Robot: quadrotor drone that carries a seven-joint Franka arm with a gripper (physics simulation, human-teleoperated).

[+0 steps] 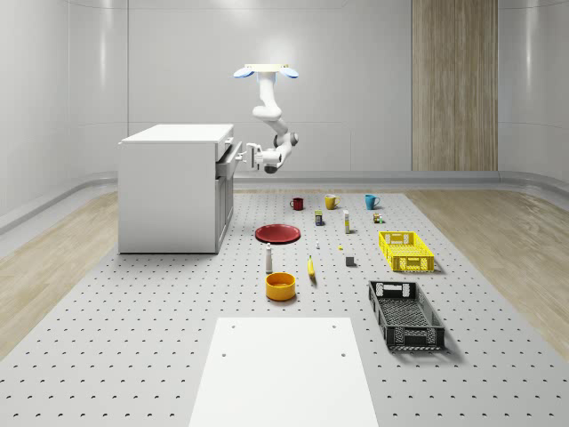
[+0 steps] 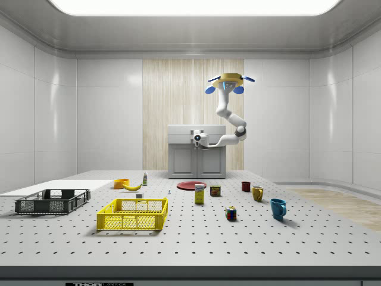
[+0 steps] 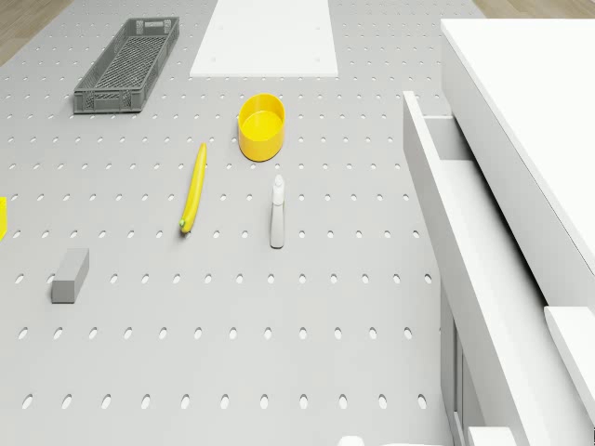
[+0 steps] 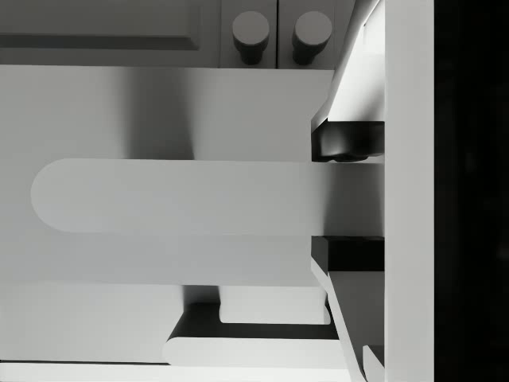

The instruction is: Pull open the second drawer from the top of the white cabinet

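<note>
Wrist view, claw (image 4: 347,197) clamping drawer handle (image 4: 171,196), no readable writing

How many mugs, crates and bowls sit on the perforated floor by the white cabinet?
Mugs: 3 (red mug, yellow mug, blue mug)
Crates: 2 (yellow crate, black crate)
Bowls: 1 (yellow bowl)
Total: 6
</note>
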